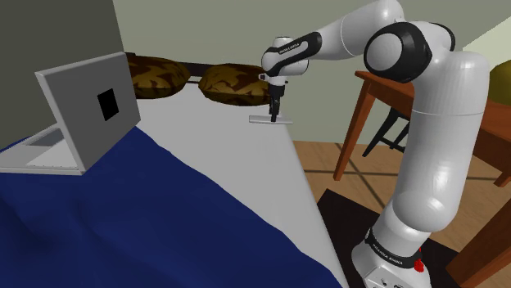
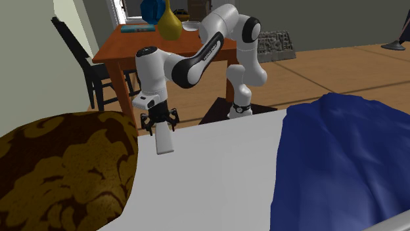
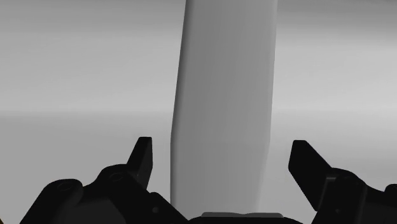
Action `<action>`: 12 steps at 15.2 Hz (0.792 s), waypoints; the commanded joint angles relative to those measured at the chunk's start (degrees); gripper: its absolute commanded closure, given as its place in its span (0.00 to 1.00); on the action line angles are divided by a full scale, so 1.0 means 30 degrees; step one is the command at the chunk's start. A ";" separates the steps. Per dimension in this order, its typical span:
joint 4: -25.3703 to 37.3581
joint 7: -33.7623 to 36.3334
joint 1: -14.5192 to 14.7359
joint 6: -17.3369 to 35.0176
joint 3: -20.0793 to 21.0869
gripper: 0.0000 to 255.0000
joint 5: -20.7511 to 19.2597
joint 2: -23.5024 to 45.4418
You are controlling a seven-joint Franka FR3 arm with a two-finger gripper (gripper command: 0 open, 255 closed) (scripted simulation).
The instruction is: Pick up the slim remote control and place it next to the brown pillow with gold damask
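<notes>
The arm stretches far out toward the shoulder view's left, pincer pointing down, fingers spread apart.

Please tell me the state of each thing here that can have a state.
Gripper: open, fingers either side of the remote, not touching.
Remote: lying flat on the bed, not held.
Laptop: open, lid upright.
Blanket: covering part of the bed.
</notes>
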 commanded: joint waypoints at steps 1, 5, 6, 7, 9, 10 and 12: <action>0.0406 0.0042 0.0004 -0.0580 -0.0021 0.00 -0.0062 -0.0180; 0.1702 0.0133 -0.0001 -0.2240 -0.0070 0.00 -0.0194 -0.0557; 0.1699 0.0133 -0.0001 -0.2239 -0.0070 0.00 -0.0195 -0.0559; 0.1701 0.0133 -0.0001 -0.2239 -0.0070 0.00 -0.0194 -0.0558; 0.1702 0.0133 -0.0001 -0.2240 -0.0069 0.00 -0.0194 -0.0557; 0.1702 0.0133 -0.0001 -0.2240 -0.0069 0.00 -0.0194 -0.0557; 0.1702 0.0133 -0.0001 -0.2240 -0.0069 0.00 -0.0194 -0.0557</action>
